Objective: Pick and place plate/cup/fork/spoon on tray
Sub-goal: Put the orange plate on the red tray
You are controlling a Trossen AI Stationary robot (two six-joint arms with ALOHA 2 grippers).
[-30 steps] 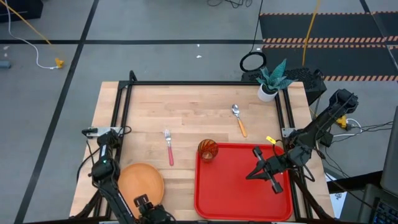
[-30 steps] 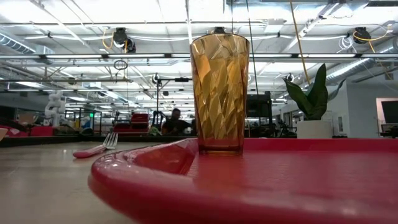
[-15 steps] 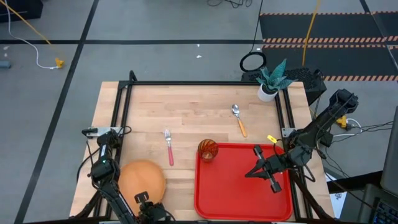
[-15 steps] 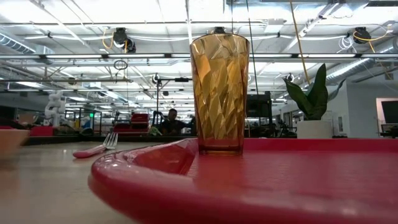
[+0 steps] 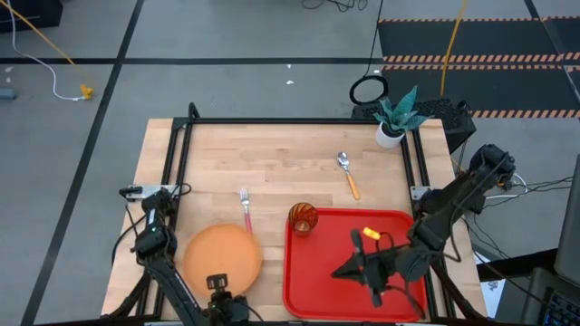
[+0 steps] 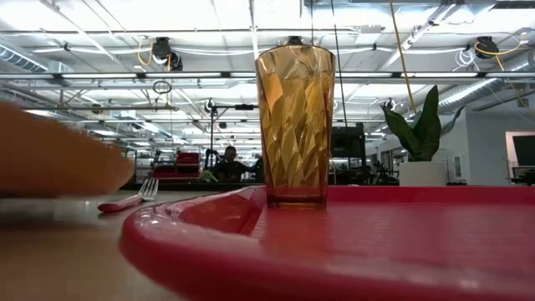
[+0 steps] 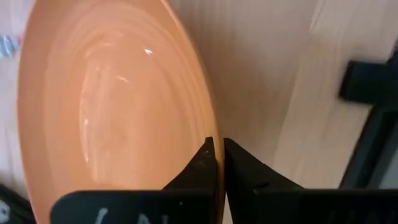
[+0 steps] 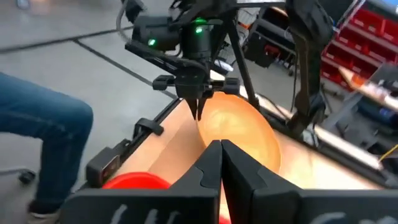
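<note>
The orange plate (image 5: 222, 254) is near the table's front left, with my left gripper (image 5: 217, 283) shut on its near rim. In the low view the plate (image 6: 50, 155) shows as a blurred orange shape above the tabletop. The amber cup (image 5: 303, 218) stands upright in the far left corner of the red tray (image 5: 399, 226). The fork (image 5: 246, 214) lies on the wood left of the cup. The spoon (image 5: 348, 173) lies beyond the tray. My right gripper (image 5: 337, 272) hovers shut over the tray, pointing toward the plate and touching nothing. My left gripper pinches the plate's near rim (image 7: 209, 124) between its two fingers. In the right wrist view the fingers (image 8: 198, 111) come down on the rim from above. The plate sits tilted in the hold. Whether its far edge rests on the table cannot be told.
A white pot with a green plant (image 5: 394, 118) stands at the table's far right corner. A black frame (image 5: 290, 120) runs along the table's far and side edges. Bare wood lies between fork and spoon. A person's leg in jeans (image 8: 43, 137) shows beyond the table.
My left gripper has shut on the plate's near rim and carried it toward the table's right, closer to the tray; the plate has risen into the low view. My right gripper has moved over the tray toward its near left.
</note>
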